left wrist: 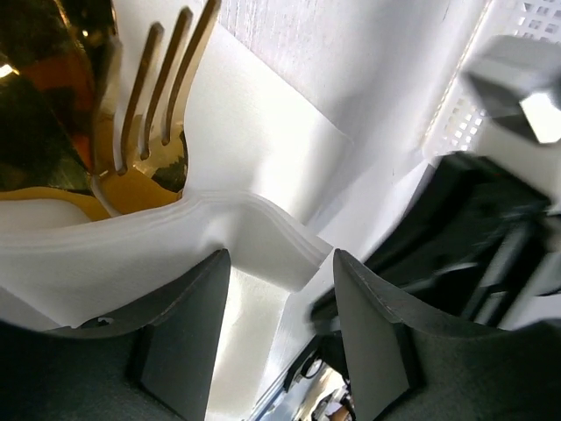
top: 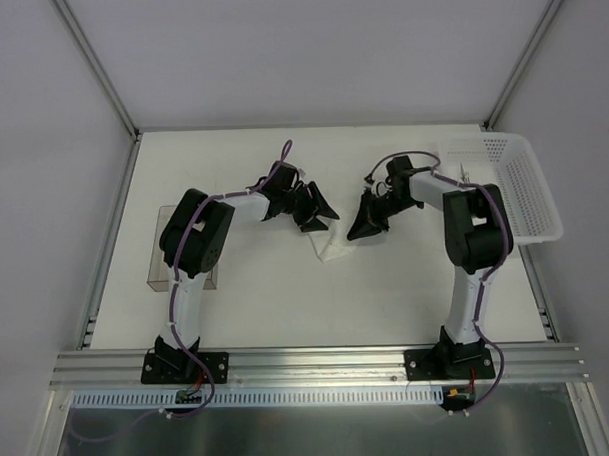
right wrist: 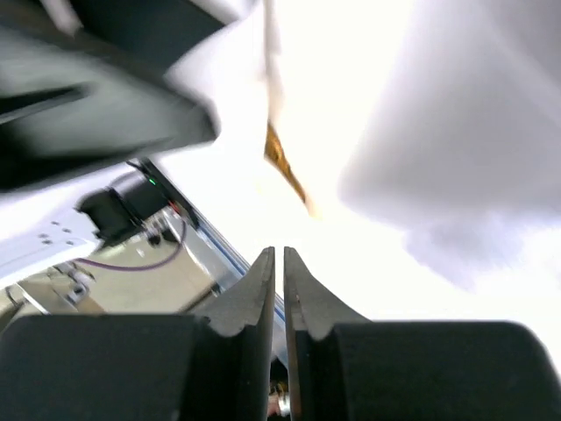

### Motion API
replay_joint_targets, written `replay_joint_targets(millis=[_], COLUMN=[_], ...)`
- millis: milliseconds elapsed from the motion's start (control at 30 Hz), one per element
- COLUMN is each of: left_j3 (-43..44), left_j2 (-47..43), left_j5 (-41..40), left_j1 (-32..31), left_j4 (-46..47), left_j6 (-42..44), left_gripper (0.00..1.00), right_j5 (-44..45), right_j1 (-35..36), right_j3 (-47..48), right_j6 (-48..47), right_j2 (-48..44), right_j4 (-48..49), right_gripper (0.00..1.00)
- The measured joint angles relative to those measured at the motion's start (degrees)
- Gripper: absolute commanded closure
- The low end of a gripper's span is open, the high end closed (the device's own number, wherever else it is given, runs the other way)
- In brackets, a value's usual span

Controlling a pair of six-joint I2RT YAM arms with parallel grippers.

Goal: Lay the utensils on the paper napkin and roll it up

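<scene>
The white paper napkin (left wrist: 245,149) lies on the table, with one thick flap (left wrist: 131,254) folded over the utensils. A gold fork (left wrist: 158,96) and a gold spoon-like piece (left wrist: 44,96) stick out from under the flap. My left gripper (left wrist: 280,294) is open, and the flap's corner reaches between its fingers. In the top view the left gripper (top: 316,213) is just above the napkin (top: 330,250), and the right gripper (top: 362,224) is close on the napkin's right. My right gripper (right wrist: 279,263) is shut and empty. A gold utensil end (right wrist: 285,167) shows beyond it, blurred.
A white perforated plastic basket (top: 528,190) stands at the table's right edge. A clear box (top: 158,263) sits at the left by the left arm. The two grippers are close together at mid-table. A metal rail (top: 319,363) runs along the near edge.
</scene>
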Motion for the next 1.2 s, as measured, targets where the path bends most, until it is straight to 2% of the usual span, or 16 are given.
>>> replay_joint_targets(millis=[67,167,300,400,667,967,1200], left_j3=[0.57,1.62,2.67,3.04,4.04,4.55,4.85], left_j2=[0.17,0.59,0.81,0.98,1.57,1.73,1.81], left_j5=[-0.11,0.17,0.61,0.92,1.53,1.64,1.68], left_j1=[0.0,0.0,-0.04,-0.02,-0.02,-0.02,0.11], left_j4=[-1.03,-2.08,-2.75,-3.26,-4.57,-5.22,-6.01], left_j6=[0.26,0.26,0.15,0.13,0.13,0.15,0.09], left_gripper=[0.46,0.3,0.3,0.3,0.3,0.29,0.28], right_j5=[-0.02,-0.66,-0.94,-0.31,5.16,10.56,11.54], right_j1=[-2.29,-4.24,-2.62,0.52,9.81,8.98,7.72], right_j3=[-0.94,-1.6,-4.83,-5.11,-3.8,-5.49,-6.23], right_j6=[0.68,5.01,11.72,12.63,6.43,5.35,6.32], right_j2=[-3.21,-7.19,-10.67,-11.17,-11.06,-7.26,-2.99], right_j4=[0.76,6.23,16.7,19.91,18.43,18.01,16.55], right_gripper=[0.89,0.87,0.87,0.88,0.91,0.91,0.92])
